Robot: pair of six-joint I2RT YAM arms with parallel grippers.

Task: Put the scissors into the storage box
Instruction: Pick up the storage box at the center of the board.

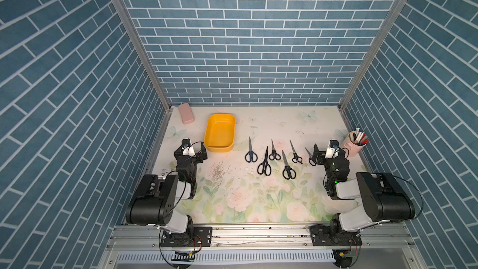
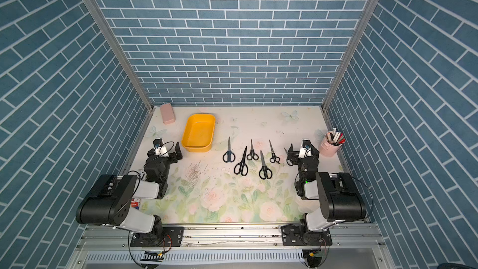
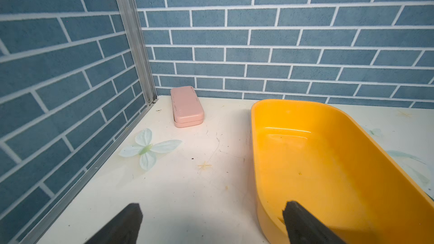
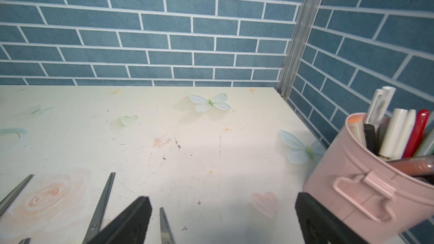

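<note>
Several black-handled scissors lie in a loose row mid-table, from the leftmost pair (image 1: 251, 155) to the smallest pair (image 1: 311, 157) at the right. The yellow-orange storage box (image 1: 218, 148) stands empty at the back left in both top views (image 2: 198, 131). My left gripper (image 1: 191, 147) is open just left of the box's near end, and in the left wrist view the left gripper (image 3: 212, 207) has one finger over the box (image 3: 317, 160). My right gripper (image 1: 329, 149) is open beside the smallest pair, whose blade tip (image 4: 164, 224) lies just inside one finger. Both grippers are empty.
A closed pink case (image 1: 186, 113) lies in the back left corner. A pink pen cup (image 1: 355, 146) full of pens stands by the right wall, close to my right gripper's outer finger (image 4: 312, 217). Small scattered scratches show on the tabletop near the left arm. Blue brick walls enclose three sides.
</note>
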